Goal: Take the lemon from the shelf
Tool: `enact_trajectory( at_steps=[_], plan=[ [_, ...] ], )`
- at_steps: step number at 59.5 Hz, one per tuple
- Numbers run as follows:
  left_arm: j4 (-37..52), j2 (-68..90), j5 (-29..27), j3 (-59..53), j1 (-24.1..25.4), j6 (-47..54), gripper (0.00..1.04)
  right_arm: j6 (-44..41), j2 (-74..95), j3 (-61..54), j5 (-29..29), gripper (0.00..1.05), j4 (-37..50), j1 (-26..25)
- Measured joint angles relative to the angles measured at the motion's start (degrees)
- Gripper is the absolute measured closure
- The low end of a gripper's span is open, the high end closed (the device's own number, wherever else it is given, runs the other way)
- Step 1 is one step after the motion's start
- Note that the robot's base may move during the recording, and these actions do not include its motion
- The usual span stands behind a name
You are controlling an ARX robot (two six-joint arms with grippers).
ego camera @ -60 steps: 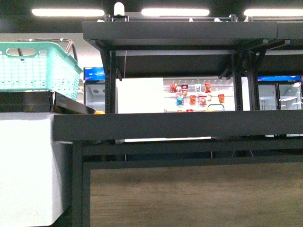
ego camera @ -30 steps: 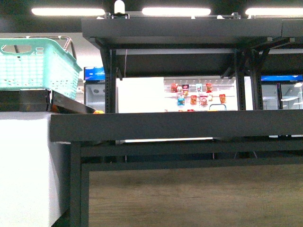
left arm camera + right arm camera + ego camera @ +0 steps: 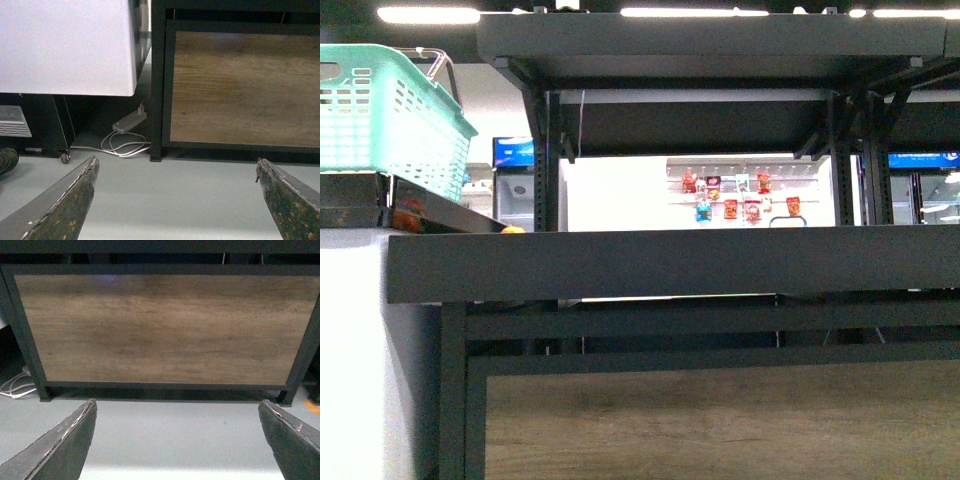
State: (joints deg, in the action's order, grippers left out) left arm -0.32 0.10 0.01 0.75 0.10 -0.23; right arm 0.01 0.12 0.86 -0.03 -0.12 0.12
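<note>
Leftward in the front view have slid the shelf (image 3: 670,262) and the blue basket (image 3: 390,120); a small yellow-orange fruit, probably the lemon, just peeks over the deck's raised front edge. Left hand (image 3: 176,165) and right hand (image 3: 177,402) hang spread and empty, low before the shelf's wooden panel (image 3: 165,330); rising blind, they could strike that edge.

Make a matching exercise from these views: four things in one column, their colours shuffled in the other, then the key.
Things:
1. basket
2. shelf
3. panel
4. cabinet

Colours:
A. brown wood grain
B. white
C. dark grey
D. light teal

Pairs: 1-D, 2-C, 3-A, 4-B
</note>
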Motion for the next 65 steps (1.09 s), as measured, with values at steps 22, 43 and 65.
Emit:
enact_trajectory(
  at_steps=[22,43,65],
  plan=[
    [0.0,0.0,0.0,0.0,0.0,0.0,0.08,0.0,0.0,0.0,0.0,0.07,0.0,0.0],
    [0.0,0.0,0.0,0.0,0.0,0.0,0.08,0.0,0.0,0.0,0.0,0.07,0.0,0.0],
    [0.0,0.0,0.0,0.0,0.0,0.0,0.08,0.0,0.0,0.0,0.0,0.07,0.0,0.0]
  ],
)
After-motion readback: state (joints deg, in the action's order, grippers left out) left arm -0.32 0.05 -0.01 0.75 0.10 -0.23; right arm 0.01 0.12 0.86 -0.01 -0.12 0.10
